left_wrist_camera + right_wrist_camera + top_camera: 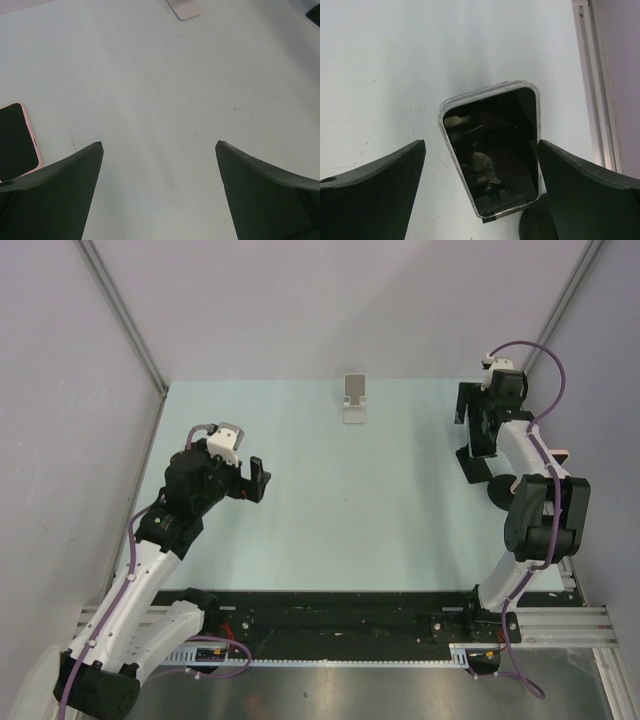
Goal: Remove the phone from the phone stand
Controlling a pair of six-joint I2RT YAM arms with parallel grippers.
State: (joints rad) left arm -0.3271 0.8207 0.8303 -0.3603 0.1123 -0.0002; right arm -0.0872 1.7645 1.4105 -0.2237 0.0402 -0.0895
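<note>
A black-screened phone in a clear case (492, 150) leans on a black phone stand with a flat rectangular base (534, 227), its lower edge in the stand's lip. My right gripper (481, 142) is open, one finger on each side of the phone and neither touching it. In the top view the right gripper (474, 435) hangs at the far right above the stand's base (497, 492). My left gripper (159, 143) is open and empty over bare table; in the top view it (256, 480) is at mid left.
An empty white phone stand (354, 400) stands at the back middle and also shows in the left wrist view (184, 9). A pink-cased phone (17, 140) lies flat on the table left of my left gripper. A metal rail (597, 85) runs along the table's right edge.
</note>
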